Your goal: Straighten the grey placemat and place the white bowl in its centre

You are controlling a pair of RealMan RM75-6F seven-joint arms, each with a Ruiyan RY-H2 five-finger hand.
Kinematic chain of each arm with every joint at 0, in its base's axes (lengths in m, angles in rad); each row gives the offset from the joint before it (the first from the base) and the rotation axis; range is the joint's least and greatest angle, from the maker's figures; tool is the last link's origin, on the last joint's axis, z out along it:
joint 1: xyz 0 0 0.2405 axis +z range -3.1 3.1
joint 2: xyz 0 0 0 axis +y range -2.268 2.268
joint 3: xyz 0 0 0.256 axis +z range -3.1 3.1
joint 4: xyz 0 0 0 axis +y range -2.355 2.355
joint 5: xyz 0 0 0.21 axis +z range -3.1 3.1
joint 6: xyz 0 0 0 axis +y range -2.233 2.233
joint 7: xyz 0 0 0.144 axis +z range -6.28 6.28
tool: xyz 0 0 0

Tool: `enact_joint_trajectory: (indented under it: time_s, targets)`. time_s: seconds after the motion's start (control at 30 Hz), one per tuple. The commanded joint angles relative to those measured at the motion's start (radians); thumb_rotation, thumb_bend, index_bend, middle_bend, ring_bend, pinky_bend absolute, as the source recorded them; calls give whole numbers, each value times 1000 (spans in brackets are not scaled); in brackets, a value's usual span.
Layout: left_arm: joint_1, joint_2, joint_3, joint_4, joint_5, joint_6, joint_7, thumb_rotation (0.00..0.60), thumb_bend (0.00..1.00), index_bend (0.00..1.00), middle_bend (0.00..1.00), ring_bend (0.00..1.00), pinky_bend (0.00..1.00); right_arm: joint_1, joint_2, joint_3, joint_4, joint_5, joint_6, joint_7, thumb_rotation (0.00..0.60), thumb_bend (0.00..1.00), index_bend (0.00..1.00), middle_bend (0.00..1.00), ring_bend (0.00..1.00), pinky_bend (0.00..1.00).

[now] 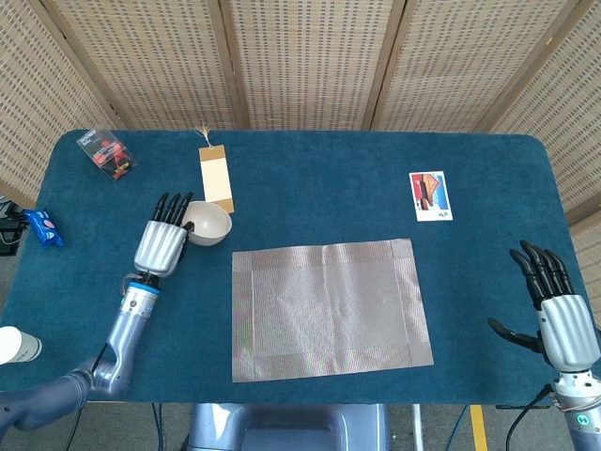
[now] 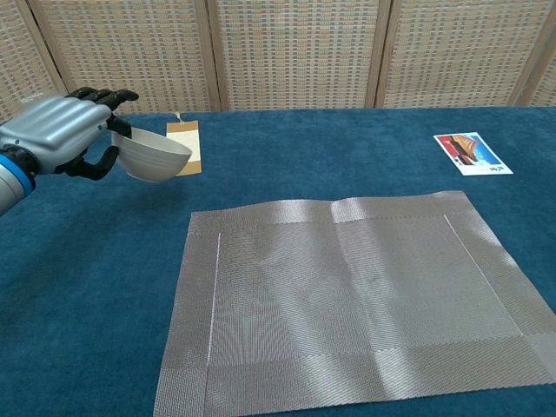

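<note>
While the right robot hand (image 1: 562,315) waits at the near right corner of the blue counter (image 1: 310,174), at about four o'clock from the middle, its fingers are spread and nothing is in them. Near the front edge, a little right of centre, lies the grey placemat (image 1: 331,306), flat but slightly askew to the counter's edges, with a small ripple along its far border in the chest view. At about ten o'clock from the mat, the left robot hand (image 1: 161,244) holds the white bowl (image 1: 208,224) by its rim; the chest view shows the bowl tilted and lifted off the cloth, just beside the mat's far left corner but not over it. At the near left edge, part of a white cup (image 1: 17,345) shows. Further back, at nine o'clock, a small blue wrapper (image 1: 43,227) sits at the edge; its lettering is too small to read. Beyond the bowl lies a tan bookmark (image 1: 216,180) with a tassel. At two o'clock rests a picture card (image 1: 431,195), any print illegible. Furthest away, at the eleven o'clock corner, lies a clear packet (image 1: 107,153) with red and black contents, label unreadable.
</note>
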Motion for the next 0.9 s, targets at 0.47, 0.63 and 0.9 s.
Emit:
enact_joint_trajectory:
  time_s: [0.47, 0.63, 0.9]
  targets:
    - [-100, -126, 12, -129, 128, 5, 86, 600, 661, 828, 0, 0, 0, -1, 8, 1, -2, 4, 3, 16, 600, 123, 73, 0, 0, 0]
    - [-132, -193, 18, -92, 155, -12, 100, 600, 659, 828, 0, 0, 0, -2, 11, 4, -2, 6, 7, 24, 600, 123, 73, 0, 0, 0]
    - [-204, -379, 29, 152, 258, 34, 0, 600, 655, 823, 0, 0, 0, -1, 13, 5, 1, 10, 4, 34, 600, 122, 73, 0, 0, 0]
